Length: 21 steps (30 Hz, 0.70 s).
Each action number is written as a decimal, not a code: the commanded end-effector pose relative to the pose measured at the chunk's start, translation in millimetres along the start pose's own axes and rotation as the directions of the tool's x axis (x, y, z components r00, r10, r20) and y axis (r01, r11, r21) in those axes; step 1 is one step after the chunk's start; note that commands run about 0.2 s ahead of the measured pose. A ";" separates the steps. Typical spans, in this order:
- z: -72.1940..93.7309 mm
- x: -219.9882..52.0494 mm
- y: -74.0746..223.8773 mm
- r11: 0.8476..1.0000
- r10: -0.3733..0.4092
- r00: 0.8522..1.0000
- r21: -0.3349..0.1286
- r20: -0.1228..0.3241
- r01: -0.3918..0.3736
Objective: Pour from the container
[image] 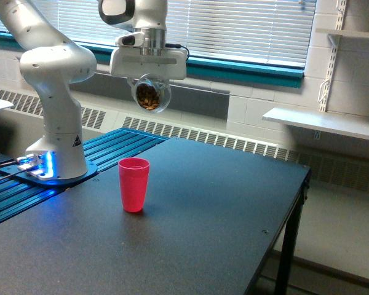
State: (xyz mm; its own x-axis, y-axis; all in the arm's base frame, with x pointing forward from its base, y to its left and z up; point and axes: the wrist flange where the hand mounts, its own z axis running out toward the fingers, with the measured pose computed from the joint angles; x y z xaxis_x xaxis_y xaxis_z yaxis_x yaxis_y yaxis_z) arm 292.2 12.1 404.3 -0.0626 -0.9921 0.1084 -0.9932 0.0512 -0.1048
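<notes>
Arm bends in from upper left, wrist pointing nearly level; gripper [150,80] pinches the clear container [150,94] upper centre-left, brown pieces inside, high above red cup [134,184] on table [221,227].

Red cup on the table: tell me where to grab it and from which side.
Grip the red cup around its upper wall, just below the rim, coming in level from the exterior view's right. It stands upright, open mouth up, tapering downward, with bare table on that side.
</notes>
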 end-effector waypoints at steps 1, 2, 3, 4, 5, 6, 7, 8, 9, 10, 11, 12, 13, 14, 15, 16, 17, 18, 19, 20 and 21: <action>6.9 11.9 2.7 0.999 0.050 0.999 -0.019 0.015 -0.049; 8.0 13.2 2.8 0.999 0.050 0.999 -0.021 0.018 -0.050; 9.3 14.9 3.0 0.999 0.049 0.999 -0.024 0.020 -0.048; 10.6 16.6 3.2 0.999 0.047 0.999 -0.027 0.022 -0.047; 11.9 18.0 3.4 0.998 0.047 0.999 -0.029 0.025 -0.046; 13.1 19.2 3.4 0.998 0.047 0.999 -0.031 0.028 -0.046; 14.7 20.6 3.8 0.998 0.046 0.998 -0.035 0.031 -0.045; 16.2 22.2 4.1 0.998 0.045 0.998 -0.039 0.034 -0.043; 17.4 23.4 4.2 0.998 0.043 0.998 -0.040 0.039 -0.041; 18.8 24.4 4.4 0.998 0.044 0.998 -0.043 0.043 -0.042; 20.1 25.3 4.7 0.998 0.045 0.998 -0.047 0.046 -0.042; 21.4 26.4 4.8 0.998 0.043 0.998 -0.049 0.051 -0.040; 22.7 27.4 4.9 0.998 0.042 0.998 -0.051 0.056 -0.039; 23.9 28.0 5.1 0.998 0.043 0.997 -0.054 0.060 -0.040; 25.0 28.7 5.2 0.998 0.043 0.997 -0.056 0.064 -0.039; 26.2 29.5 5.2 0.998 0.042 0.997 -0.058 0.068 -0.038; 27.4 30.1 5.2 0.997 0.042 0.997 -0.060 0.072 -0.038; 28.4 30.6 5.1 0.997 0.042 0.996 -0.061 0.076 -0.037; 29.4 31.1 5.0 0.997 0.042 0.996 -0.062 0.080 -0.037; 30.5 31.6 5.0 0.997 0.042 0.996 -0.063 0.084 -0.037; 31.6 32.1 5.0 0.997 0.043 0.995 -0.065 0.087 -0.037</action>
State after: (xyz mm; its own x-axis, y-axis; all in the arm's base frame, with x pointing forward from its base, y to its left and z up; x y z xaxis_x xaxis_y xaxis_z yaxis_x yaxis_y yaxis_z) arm 290.4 -19.3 386.3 -0.1224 -0.9919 0.0333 -0.9909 0.1203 -0.0608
